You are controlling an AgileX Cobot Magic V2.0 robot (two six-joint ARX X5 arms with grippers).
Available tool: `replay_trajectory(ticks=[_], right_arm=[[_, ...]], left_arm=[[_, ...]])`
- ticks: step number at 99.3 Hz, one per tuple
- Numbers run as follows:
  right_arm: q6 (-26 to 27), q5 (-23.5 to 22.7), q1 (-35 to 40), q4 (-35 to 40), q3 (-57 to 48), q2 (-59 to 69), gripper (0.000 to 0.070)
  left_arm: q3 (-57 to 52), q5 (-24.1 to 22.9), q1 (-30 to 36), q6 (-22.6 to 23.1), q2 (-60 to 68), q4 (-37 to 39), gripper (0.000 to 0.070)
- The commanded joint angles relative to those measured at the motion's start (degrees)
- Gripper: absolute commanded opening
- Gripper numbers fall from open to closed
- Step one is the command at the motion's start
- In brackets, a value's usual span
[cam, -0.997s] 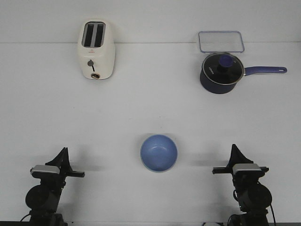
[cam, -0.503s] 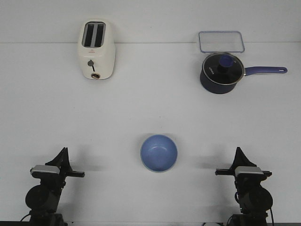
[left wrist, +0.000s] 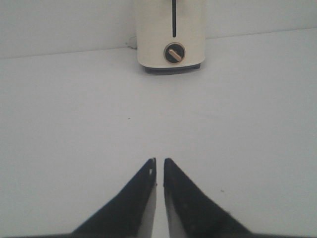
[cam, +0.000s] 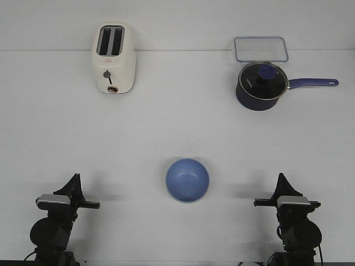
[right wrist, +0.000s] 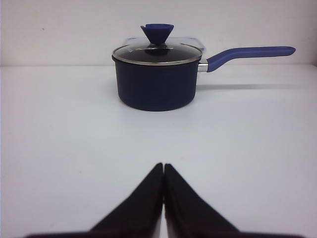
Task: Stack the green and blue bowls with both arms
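Note:
The periwinkle blue bowl sits upright on the white table near the front, midway between the two arms. No green bowl shows in any view. My left gripper rests low at the front left, well to the left of the bowl. In the left wrist view its jaws stand together with only a thin slit and hold nothing. My right gripper rests low at the front right, well to the right of the bowl. In the right wrist view it is shut and empty.
A cream toaster stands at the back left, also in the left wrist view. A dark navy saucepan with lid and long handle stands at the back right, also in the right wrist view. A clear lidded container lies behind it.
The right arm shifted a little to the right and back toward the front edge earlier, then stopped. The left arm and the blue bowl have not moved.

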State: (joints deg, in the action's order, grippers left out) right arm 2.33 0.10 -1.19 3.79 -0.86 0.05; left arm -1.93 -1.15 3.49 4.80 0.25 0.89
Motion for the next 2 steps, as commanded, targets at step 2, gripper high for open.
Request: replay_trajectory(ticks=[2], right_arm=[[-0.50, -0.11, 0.00, -0.79, 0.13, 0.02, 0.0003]], left_arm=[[1.14, 0.09, -0.04, -0.37, -0.07, 0.74, 0.0012]])
